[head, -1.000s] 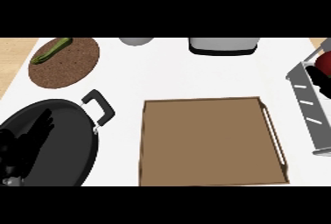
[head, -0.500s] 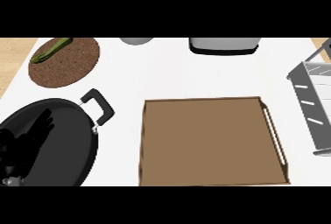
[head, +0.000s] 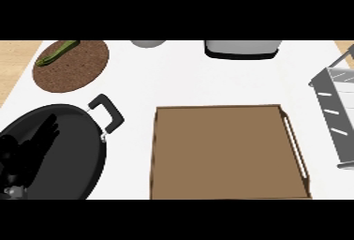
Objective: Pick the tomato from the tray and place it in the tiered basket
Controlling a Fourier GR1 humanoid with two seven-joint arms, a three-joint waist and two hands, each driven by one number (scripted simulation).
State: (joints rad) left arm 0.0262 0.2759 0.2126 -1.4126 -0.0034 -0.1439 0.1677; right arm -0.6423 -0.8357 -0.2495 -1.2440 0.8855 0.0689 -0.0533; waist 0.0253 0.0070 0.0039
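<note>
So the brown tray (head: 228,154) sat pretty much dead center on the white counter (head: 180,79), flat, with a long handle slot along its right side. The tomato I honestly couldn't make out from that angle, so I can't say where it was. The tiered basket (head: 335,112), a grey wire-and-metal thing, stood just off the tray's right side, cut off by the edge of the view. Over on the left there was a big black pan (head: 76,159) with its handle (head: 109,112) pointing up toward the tray's top-left corner. The left hand (head: 31,150) hung over the pan, black on black and hard to read, but the fingers looked straight and relaxed, pointing up and to the right, holding nothing. Farther back on the left lay a round cork mat (head: 76,70) with a green vegetable (head: 56,52) near its top edge. A grey bowl (head: 148,43) and a pale appliance (head: 242,48) sat along the far side.
</note>
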